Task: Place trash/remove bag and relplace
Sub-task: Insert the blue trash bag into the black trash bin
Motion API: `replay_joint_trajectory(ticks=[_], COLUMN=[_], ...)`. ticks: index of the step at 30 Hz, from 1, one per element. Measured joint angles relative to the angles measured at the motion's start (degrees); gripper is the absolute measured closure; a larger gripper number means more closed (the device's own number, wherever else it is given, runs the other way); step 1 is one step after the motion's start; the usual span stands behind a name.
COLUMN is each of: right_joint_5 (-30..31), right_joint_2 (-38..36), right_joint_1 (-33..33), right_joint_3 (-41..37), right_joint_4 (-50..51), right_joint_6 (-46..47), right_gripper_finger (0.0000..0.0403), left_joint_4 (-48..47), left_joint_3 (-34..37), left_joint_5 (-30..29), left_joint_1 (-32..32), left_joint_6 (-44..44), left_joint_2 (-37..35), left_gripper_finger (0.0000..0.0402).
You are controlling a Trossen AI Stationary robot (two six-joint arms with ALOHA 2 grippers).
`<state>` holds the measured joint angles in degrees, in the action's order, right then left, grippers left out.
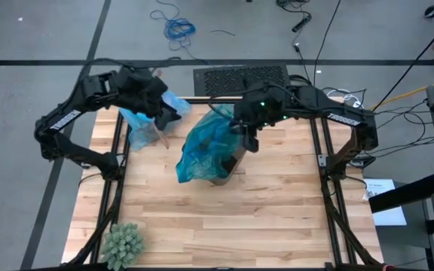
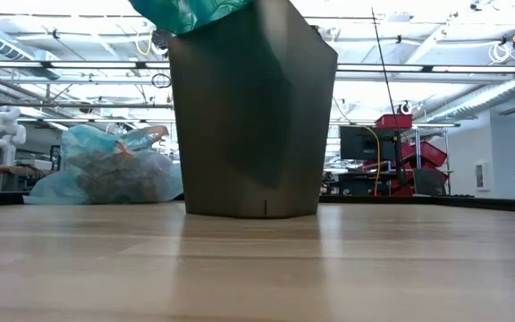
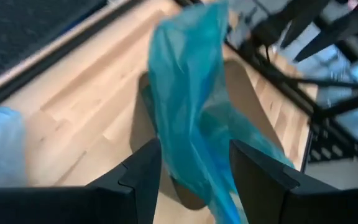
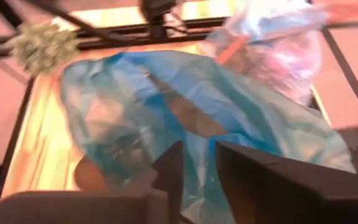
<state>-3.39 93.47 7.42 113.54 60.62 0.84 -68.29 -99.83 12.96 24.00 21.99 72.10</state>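
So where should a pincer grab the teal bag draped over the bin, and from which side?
Probably the loose flap of the teal bag that spills over the left side of the bin. It hangs free of the rim in crinkled folds, so coming down from above on the left arm's side looks best.

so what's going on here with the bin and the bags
A robot is swapping a bin liner. The full light blue bag, with trash visible through it, sits tied off at the table's back left edge, beside the left gripper, whose fingers stand open. A fresh teal bag is draped over the dark bin in the middle of the table, not yet spread around the rim. The right gripper hovers at the bin's edge against the teal plastic.
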Motion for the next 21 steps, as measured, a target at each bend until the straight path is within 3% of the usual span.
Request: replay_joint_trajectory(ticks=[5,10,21], right_joint_5=[-3.94,-4.51,-2.35], right_joint_2=[1.59,2.97,2.99], right_joint_1=[-0.69,-1.68,-1.53], right_joint_3=[0.20,0.11,0.17], right_joint_4=[1.10,0.34,0.05], right_joint_6=[-7.67,-9.46,-10.24], right_gripper_finger=[0.0254,0.0221,0.0222], left_joint_4=[-2.30,-2.60,-5.64], left_joint_3=[0.00,0.00,0.00], left_joint_5=[2.61,3.47,-10.62], left_joint_1=[-3.71,-7.81,-17.23], left_joint_6=[-1.44,-1.34,-1.77], left_joint_2=[2.52,2.90,5.32], left_gripper_finger=[0.0219,0.0219,0.0219])
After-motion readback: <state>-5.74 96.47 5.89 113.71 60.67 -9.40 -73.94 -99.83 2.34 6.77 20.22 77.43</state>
